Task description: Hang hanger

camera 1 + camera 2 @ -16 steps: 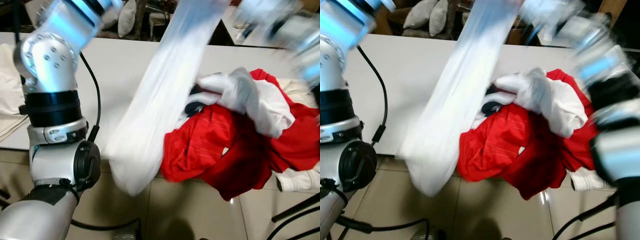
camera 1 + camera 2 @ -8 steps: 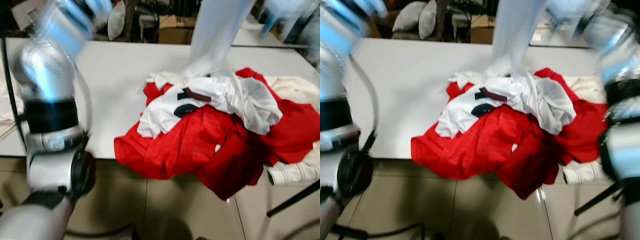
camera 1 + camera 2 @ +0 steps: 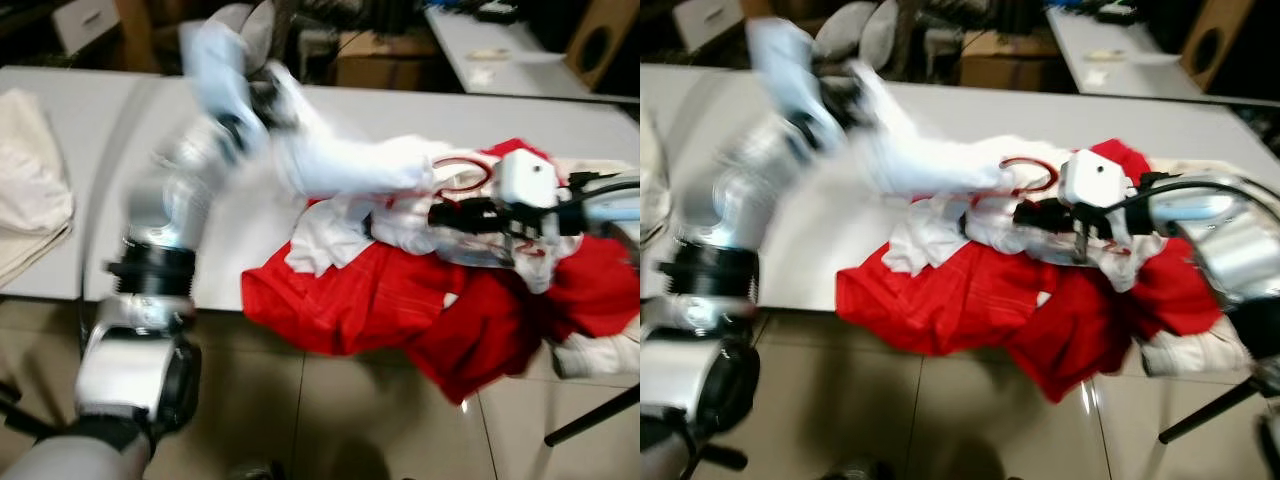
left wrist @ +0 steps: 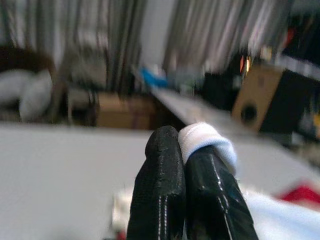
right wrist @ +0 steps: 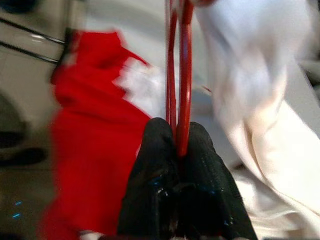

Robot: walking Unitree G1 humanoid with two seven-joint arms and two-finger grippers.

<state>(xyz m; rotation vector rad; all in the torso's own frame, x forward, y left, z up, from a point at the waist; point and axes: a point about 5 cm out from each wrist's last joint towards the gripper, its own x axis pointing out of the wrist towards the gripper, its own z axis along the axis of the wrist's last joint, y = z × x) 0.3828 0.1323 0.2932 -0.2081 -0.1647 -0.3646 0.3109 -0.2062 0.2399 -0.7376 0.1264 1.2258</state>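
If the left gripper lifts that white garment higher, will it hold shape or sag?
Likely sag: the white garment droops from the left gripper to the red hanger. It looks thin and light, and may drag the clothes pile.

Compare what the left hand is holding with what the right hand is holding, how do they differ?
The left hand pinches soft white cloth; the right hand clamps a thin, rigid red hanger. The white cloth is lifted above the table, stretching back toward the clothes pile, while the red hanger sits low, right over that pile. Both hands are shut on their items.
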